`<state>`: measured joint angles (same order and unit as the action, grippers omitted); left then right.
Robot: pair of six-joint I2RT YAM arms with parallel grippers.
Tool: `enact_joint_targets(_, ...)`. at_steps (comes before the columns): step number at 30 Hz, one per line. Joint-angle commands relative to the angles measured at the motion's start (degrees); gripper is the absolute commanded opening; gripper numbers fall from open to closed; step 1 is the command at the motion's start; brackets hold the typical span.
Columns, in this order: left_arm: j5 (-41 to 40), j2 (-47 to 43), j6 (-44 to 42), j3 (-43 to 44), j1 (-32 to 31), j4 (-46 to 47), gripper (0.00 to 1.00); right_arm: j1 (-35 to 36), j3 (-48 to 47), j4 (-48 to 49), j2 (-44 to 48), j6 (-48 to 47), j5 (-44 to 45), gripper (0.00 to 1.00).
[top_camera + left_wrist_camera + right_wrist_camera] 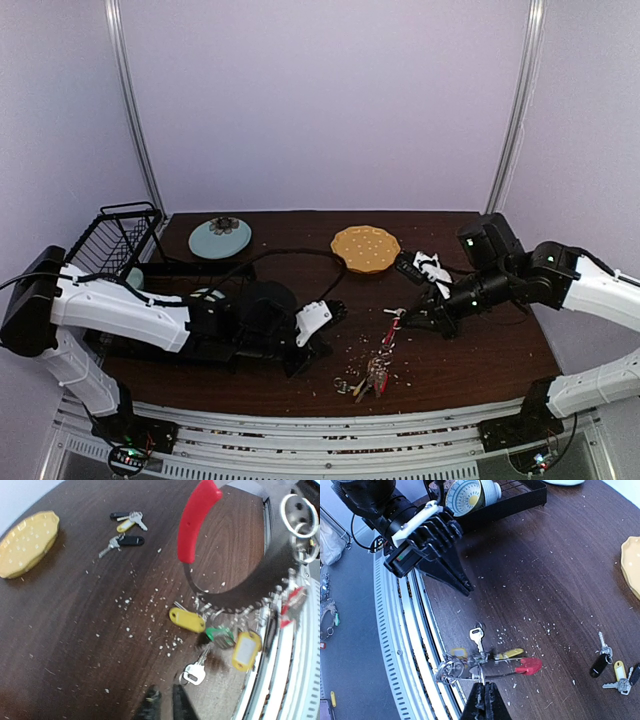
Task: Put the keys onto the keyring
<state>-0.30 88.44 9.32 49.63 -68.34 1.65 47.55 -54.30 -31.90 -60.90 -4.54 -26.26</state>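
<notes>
The keyring (385, 345) is a large silvery loop with a red curved section (197, 520) and coloured tags. It hangs upright from my right gripper (482, 686), which is shut on its wire (485, 667); the tags rest on the table. In the top view the right gripper (408, 318) is at the loop's top. A silver key (194, 672) lies by the tags; I cannot tell whether it is attached. My left gripper (166, 702) is empty, its fingers a narrow gap apart, just short of that key. Loose keys (125, 530) with black and yellow tags lie further off, also in the right wrist view (612, 667).
A yellow plate (365, 248) and a teal plate (220, 238) stand at the back. A black dish rack (115, 240) holding a bowl (467, 495) is at the left. White crumbs are scattered around the keyring. The table's front edge and white rails (415, 640) run close by.
</notes>
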Motion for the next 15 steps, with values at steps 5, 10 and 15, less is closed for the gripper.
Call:
enact_joint_targets(5,18.0,9.4,2.4,3.0,2.0,-4.1,0.45,0.2,-2.6,-0.7,-0.8,0.0,0.9,0.0)
enact_joint_targets(10,24.8,12.8,2.7,0.0,8.6,3.4,0.49,0.3,-3.0,-2.1,-0.6,-0.1,2.3,0.0)
enact_joint_targets(15,30.7,13.7,-2.2,0.0,7.7,8.7,0.49,0.3,-3.0,-2.2,0.8,-0.3,3.0,0.0)
